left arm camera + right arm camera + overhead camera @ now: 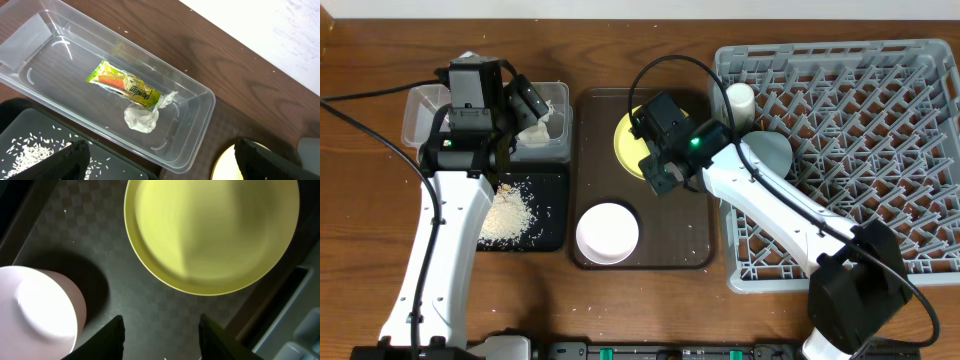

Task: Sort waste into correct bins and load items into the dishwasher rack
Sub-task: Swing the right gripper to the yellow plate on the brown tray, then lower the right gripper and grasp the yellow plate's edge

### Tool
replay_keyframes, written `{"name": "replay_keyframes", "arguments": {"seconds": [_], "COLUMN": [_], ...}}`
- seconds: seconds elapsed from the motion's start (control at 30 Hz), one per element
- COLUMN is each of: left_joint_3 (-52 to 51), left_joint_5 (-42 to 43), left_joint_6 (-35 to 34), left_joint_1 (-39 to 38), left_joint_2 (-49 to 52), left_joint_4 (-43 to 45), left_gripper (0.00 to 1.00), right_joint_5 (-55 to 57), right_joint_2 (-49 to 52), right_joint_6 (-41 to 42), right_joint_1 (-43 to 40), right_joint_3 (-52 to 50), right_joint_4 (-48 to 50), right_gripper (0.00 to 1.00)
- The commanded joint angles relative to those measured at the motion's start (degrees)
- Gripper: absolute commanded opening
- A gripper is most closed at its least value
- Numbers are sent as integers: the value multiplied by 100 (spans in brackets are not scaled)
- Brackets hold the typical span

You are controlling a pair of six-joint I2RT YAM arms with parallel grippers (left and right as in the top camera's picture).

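Over the desk (370,45), seen from above, the left hand (527,102) is hanging spread and empty above the clear tub (415,112). The right hand (655,172) is hovering at the near edge of the yellow plate (626,140) on the brown tray (588,120), with the white bowl (608,232) close beside it. The rack (880,120) is already carrying a cup (740,97) and a blue bowl (772,150) in its far-left corner. The plate's route is therefore looking tight, and a knock on either is likely.

From the left wrist, the wrapper (125,86) and tissue (141,118) are lying in the tub, touching each other. The crumbs (30,147) are sitting in the black tray (35,125). A careless drop would be striking the tub's rim.

From the right wrist, the fingers (112,340) are standing partly apart and pinching nothing, with bare tray showing between them. The plate is lying flat just ahead. Its low rim is offering little purchase, so I judge that the fingers risk skidding over it or shoving the plate along the tray. A thin edge grip may also be letting it swing or slip in transit. The bowl is sitting near the left finger and could be nudged.
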Motion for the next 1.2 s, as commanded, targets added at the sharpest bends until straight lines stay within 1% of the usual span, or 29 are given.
{"name": "replay_keyframes", "arguments": {"seconds": [0.0,0.17,0.5,0.7,0.83,0.97,1.17], "left_joint_3": [85,85,85,85,85,85,85], "left_joint_5": [-28,-31,-31,-31,-31,-28,-31], "left_joint_6": [15,15,15,15,15,15,15], "left_joint_1": [28,28,28,28,28,28,28], "left_joint_2": [31,31,31,31,31,31,31], "left_joint_4": [4,4,4,4,4,4,4], "left_gripper": [95,95,95,95,95,95,95], "right_joint_5": [35,35,37,35,-107,-149,-136], "right_joint_2": [57,57,57,57,57,136,614], "right_joint_6": [-31,-39,-42,-57,-490,-957,-1165], "right_joint_1": [26,26,26,26,90,243,372], "right_joint_3": [-42,-111,-673,-791,-852,-1054,-1239], "right_joint_4": [26,146,632,745,837,1276,2072], "right_gripper": [47,47,48,50,51,52,52]}}
